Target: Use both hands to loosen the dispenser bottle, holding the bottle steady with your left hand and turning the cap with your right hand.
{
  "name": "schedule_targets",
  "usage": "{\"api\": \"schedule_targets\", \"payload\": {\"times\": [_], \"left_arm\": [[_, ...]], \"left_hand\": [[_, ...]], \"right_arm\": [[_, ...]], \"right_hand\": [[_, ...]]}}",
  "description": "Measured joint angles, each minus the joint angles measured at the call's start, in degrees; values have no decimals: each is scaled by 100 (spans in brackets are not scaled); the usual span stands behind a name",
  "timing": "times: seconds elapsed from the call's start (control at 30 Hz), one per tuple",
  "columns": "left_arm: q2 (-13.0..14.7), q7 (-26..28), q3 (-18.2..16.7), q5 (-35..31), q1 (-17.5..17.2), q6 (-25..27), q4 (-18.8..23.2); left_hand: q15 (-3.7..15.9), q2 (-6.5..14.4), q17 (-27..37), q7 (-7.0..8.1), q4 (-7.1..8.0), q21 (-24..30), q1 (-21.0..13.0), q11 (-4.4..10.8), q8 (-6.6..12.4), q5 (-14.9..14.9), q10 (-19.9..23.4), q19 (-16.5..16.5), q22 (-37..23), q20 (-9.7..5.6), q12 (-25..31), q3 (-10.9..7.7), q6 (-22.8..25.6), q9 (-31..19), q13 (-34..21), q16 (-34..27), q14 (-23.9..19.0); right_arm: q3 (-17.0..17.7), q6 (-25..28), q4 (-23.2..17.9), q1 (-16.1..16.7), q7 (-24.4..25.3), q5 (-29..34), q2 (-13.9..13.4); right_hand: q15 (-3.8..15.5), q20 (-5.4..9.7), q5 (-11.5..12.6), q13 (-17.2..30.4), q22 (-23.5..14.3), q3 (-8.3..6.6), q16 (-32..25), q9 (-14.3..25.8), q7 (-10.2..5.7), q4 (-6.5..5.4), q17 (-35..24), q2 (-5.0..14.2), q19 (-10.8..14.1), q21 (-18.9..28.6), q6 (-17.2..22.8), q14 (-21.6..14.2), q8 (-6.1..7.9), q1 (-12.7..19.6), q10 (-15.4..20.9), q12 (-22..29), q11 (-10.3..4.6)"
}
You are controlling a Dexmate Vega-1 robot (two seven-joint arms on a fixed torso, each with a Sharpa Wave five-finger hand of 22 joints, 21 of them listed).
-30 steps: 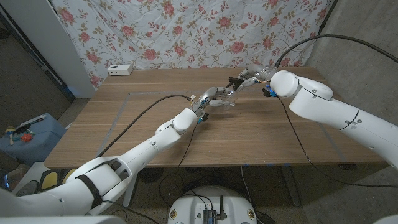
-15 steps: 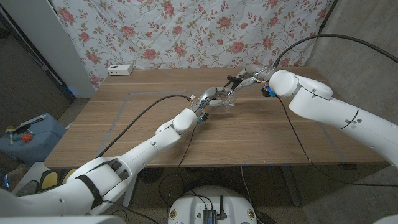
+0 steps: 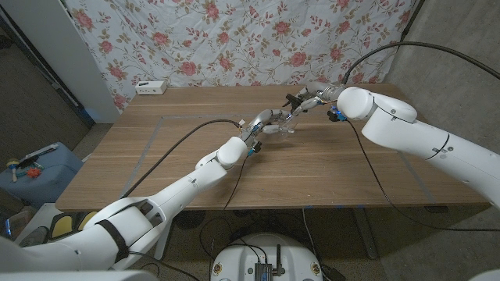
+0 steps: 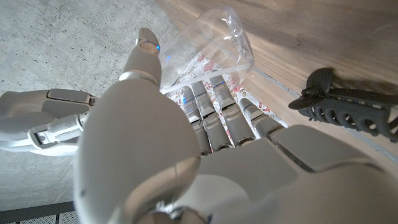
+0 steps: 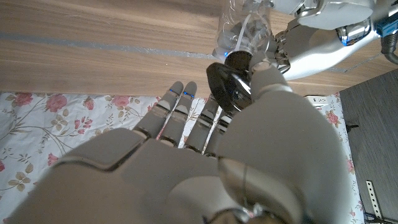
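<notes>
Left hand [image 3: 269, 119] grips the clear bottle [image 3: 287, 123] just above the middle of the head frame, on the far half of the table [image 3: 156, 156]. Right hand [image 3: 308, 101] reaches in from the upper right, thumb and fingers opening at the black cap [image 5: 227, 87]. Judging by this, the turning step is in hand; next the right hand should twist the cap while the left keeps the bottle from slipping.

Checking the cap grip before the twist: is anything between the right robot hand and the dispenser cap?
Nothing visible. The right robot hand is already at the black cap, while the left robot hand holds the clear bottle.
</notes>
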State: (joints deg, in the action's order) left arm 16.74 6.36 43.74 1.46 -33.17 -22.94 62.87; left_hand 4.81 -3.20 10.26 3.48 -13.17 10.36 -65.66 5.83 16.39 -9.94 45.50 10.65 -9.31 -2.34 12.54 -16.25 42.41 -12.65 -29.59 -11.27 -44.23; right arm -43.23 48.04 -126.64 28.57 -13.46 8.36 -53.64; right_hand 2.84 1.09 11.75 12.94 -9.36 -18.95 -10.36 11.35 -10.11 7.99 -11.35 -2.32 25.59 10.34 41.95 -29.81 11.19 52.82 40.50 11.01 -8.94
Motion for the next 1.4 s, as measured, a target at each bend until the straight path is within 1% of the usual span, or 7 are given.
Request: {"api": "schedule_targets", "payload": {"times": [0.2, 0.53, 0.63, 0.77, 0.87, 0.97, 1.4], "left_arm": [[-8, 19, -3, -2, 14, -32, -30], [-11, 25, -7, -4, 26, -50, -53], [-14, 26, -7, -4, 29, -58, -63], [-16, 26, -7, -4, 30, -68, -69], [-17, 28, -9, -4, 32, -73, -79], [-20, 28, -10, -4, 33, -81, -87], [-26, 18, -10, 6, 43, -108, -112]], "left_hand": [[0, 0, 0, 0, 0, 0, 0, 0, 20, 4, 0, 29, 0, 29, -1, 0, 0, 2, -2, 0, 0], [0, 0, 1, -1, 0, 0, 0, 1, 20, 5, -1, 29, 0, 29, -19, 0, 1, 0, -5, 0, 0], [0, 0, 1, -2, 0, 0, 0, 1, 19, 6, -1, 29, 0, 29, -1, 0, 2, -2, -9, 0, 0], [0, 0, 1, -9, 0, 0, 0, 1, 14, 16, -1, 29, 0, 29, 0, 0, 9, -2, -14, 0, 0], [0, 0, 1, -9, 0, 0, 0, 2, 13, 17, -1, 29, 0, 29, 0, 0, 9, -1, -15, 0, 0], [0, 0, 1, -10, 0, 0, 0, 2, 11, 15, -2, 29, 0, 29, 0, 0, 10, -1, -15, 0, 0], [0, 0, -10, -10, 0, 0, 0, 12, 1, -4, -12, 28, 0, 29, -1, 0, 10, 1, -13, 0, 0]], "right_arm": [[-52, 1, 32, -88, -135, -1, -3], [-95, 1, 57, -185, -321, -57, -19], [-90, -18, 58, -191, -361, -108, -31], [-34, -45, 41, -185, -368, -158, -50], [2, -49, 9, -163, -368, -199, -68], [34, -46, -29, -144, -349, -217, -81], [127, 76, -156, -55, -98, -260, -111]], "right_hand": [[-12, -61, 20, 26, 0, 62, 0, 27, 83, -47, 5, -99, -143, 0, -342, 229, -48, -128, -341, -42, 91], [-38, -155, 140, 26, 0, 181, 0, 54, 243, -119, 17, -208, -360, 0, -977, 631, -81, -480, -986, -64, 467], [-41, -170, 201, 26, 0, 253, 0, 54, 45, -191, 17, -225, -420, 0, -1180, 716, -80, -695, -1108, -40, 590], [-48, -233, 277, 9, 0, 323, -46, 80, 21, -261, 17, -243, -497, 0, -1260, 784, -31, -948, -1208, 4, 630], [-17, -382, 311, 9, -13, 323, -46, 80, 262, -261, 44, -241, -478, 0, -1310, 815, -12, -1026, -1259, 4, 680], [-17, -493, 354, 9, -13, 323, -68, 79, 336, -261, 44, -225, -450, 0, -1308, 815, 22, -1040, -1269, 4, 691], [-112, -729, 399, 10, -13, 161, -112, 63, 179, -99, 43, 52, -397, 24, -1008, 782, 148, -760, -1300, 47, 682]]}}
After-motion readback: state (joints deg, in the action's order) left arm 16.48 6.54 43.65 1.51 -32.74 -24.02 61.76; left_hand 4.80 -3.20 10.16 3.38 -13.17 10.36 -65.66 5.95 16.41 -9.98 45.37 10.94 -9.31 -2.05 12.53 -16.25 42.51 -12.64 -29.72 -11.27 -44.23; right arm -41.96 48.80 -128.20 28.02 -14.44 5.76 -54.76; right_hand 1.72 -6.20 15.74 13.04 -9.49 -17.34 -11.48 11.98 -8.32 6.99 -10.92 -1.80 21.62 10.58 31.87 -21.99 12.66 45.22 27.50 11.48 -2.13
